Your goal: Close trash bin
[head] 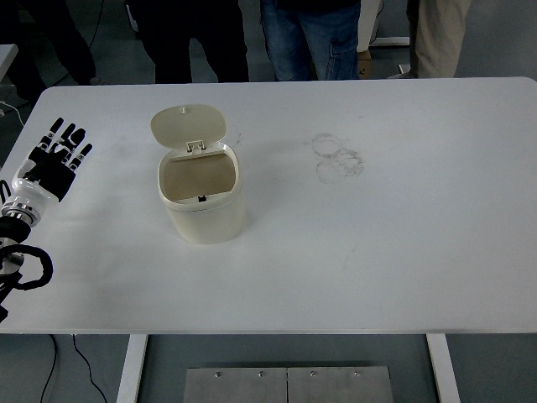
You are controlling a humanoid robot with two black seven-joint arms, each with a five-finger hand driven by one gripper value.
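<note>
Bin (202, 201) stands with lid (188, 124) open. Left hand (55, 159), well left of bin, fingers spread, holding nothing.

**Even overhead light, soft shadows, a sharp picture**

You are looking at a brightly and evenly lit scene. The white rectangular table top (377, 252) reads pale and slightly cool, without any hard glare or blown-out patch. Light seems to fall from above: the cream plastic trash bin with its hinged lid tipped open (200, 186) throws only a faint, soft-edged shadow onto the surface just beside its base, and its inside looks a shade darker than its outer wall. The grey floor past the far edge is dimmer. Focus holds across the frame. You may notice the table's far edge bows slightly and its corners curve, a mild lens distortion.
</note>
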